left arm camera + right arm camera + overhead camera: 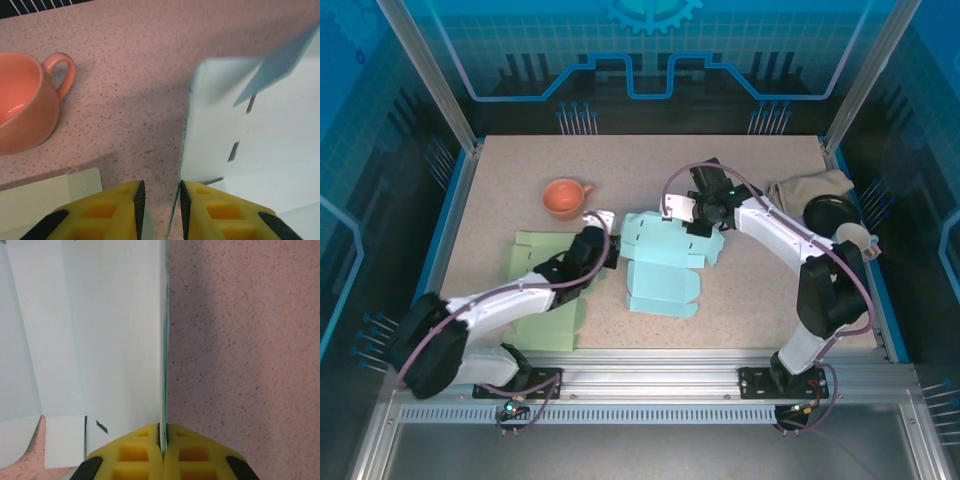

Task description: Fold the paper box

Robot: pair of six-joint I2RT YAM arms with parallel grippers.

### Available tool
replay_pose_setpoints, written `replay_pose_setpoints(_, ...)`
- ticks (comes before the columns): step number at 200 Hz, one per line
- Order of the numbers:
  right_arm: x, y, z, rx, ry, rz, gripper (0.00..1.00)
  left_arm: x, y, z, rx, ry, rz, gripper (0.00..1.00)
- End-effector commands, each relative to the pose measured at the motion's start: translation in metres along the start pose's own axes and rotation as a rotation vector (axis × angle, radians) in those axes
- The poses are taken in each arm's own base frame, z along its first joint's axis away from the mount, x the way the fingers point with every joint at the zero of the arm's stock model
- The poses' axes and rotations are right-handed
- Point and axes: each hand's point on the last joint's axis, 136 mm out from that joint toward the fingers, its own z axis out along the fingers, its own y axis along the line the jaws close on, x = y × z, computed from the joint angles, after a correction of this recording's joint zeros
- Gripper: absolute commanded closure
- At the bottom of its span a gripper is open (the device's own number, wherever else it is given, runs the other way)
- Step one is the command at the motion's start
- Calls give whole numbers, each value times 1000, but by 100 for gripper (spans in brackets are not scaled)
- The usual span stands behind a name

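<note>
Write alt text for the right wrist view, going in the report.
The yellow right gripper is shut on the thin edge of a pale blue paper box, and that edge runs straight up the middle of the frame. The box's flat panels, with small slits near the bottom, spread to the left, and speckled tabletop lies to the right.

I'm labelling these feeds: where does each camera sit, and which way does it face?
Top external: above and behind, looking down on the table; both arms, left tool, right tool.
Left wrist: on the left arm, facing forward past its yellow fingers to the paper box and cup.
Right wrist: on the right arm, facing along its fingers, shut on the paper box.
Shared: all three see the paper box.
</note>
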Motion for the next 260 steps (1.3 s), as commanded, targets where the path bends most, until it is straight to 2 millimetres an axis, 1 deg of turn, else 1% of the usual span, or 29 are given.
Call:
replay_pose_setpoints(1,3,0,-11,20,40,53,100,-27,-2,-28,128,-41,-252,73)
replay_pose_setpoints(6,3,-2,-12,23,43,62,100,-32,-4,-34,154,-49,-289,71)
replay_pose_setpoints(14,3,-4,-13,33,47,72,100,-40,-6,-42,179,-61,-346,63)
replay_pose_setpoints(20,2,-5,-13,35,49,79,100,-45,-8,-47,194,-62,-388,60)
replay_pose_setpoints(33,1,-6,-14,40,46,85,100,-55,-13,-52,230,-63,-470,60)
replay_pose_setpoints(51,0,-4,-14,34,38,84,100,-64,-19,-49,246,-49,-567,60)
replay_pose_setpoints(65,-3,-3,-15,34,26,81,100,-71,-21,-42,233,-38,-620,62)
replay_pose_setpoints(87,-5,-2,-15,34,11,78,100,-75,-27,-22,202,4,-670,68)
replay_pose_setpoints(105,-5,-3,-16,34,10,77,100,-77,-38,-2,217,48,-698,74)
replay_pose_setpoints(115,-5,-2,-16,34,7,77,100,-79,-42,9,222,68,-712,75)
replay_pose_setpoints(126,-6,-3,-17,37,2,77,100,-77,-41,23,209,94,-730,76)
replay_pose_setpoints(141,-7,-3,-18,39,-6,78,100,-76,-42,39,227,126,-770,82)
replay_pose_setpoints(159,-7,-3,-18,37,-12,78,100,-75,-49,49,253,147,-790,85)
replay_pose_setpoints(178,-7,-5,-17,38,-13,83,100,-72,-58,54,286,175,-801,88)
replay_pose_setpoints(204,-6,-8,-16,46,-17,97,100,-54,-60,60,290,213,-825,92)
replay_pose_setpoints(215,-5,-9,-16,47,-20,109,100,-51,-63,59,303,217,-829,95)
replay_pose_setpoints(236,-5,-11,-17,52,-23,120,100,-44,-66,58,293,229,-809,96)
replay_pose_setpoints(260,-8,-9,-18,48,-39,122,100,-38,-80,59,320,257,-802,97)
